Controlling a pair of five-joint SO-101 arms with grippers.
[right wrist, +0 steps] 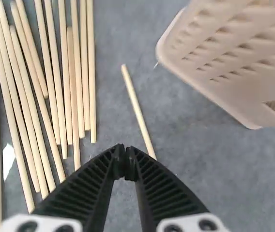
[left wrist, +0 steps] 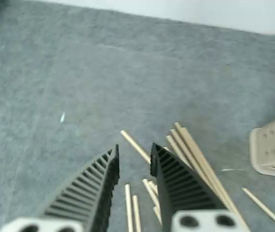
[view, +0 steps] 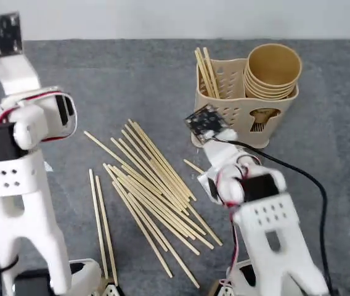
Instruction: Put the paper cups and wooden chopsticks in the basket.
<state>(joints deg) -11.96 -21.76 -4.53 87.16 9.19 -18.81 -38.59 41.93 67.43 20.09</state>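
Paper cups [view: 273, 71] stacked in basket [view: 240, 114]; chopstick stage. Right gripper [right wrist: 124, 153] fingers pressed together, empty, by stray chopstick [right wrist: 137, 111]: must open first. Left gripper [left wrist: 133, 155] narrowly parted, empty.

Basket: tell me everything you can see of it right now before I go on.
The basket is a beige, plastic-looking caddy with rows of small holes in its walls and a shaped cut-out in front. It stands upright on the grey table, beyond the loose chopsticks. One compartment holds a few wooden chopsticks standing on end, the other a stack of paper cups. The nearest loose chopstick lies apart from it.
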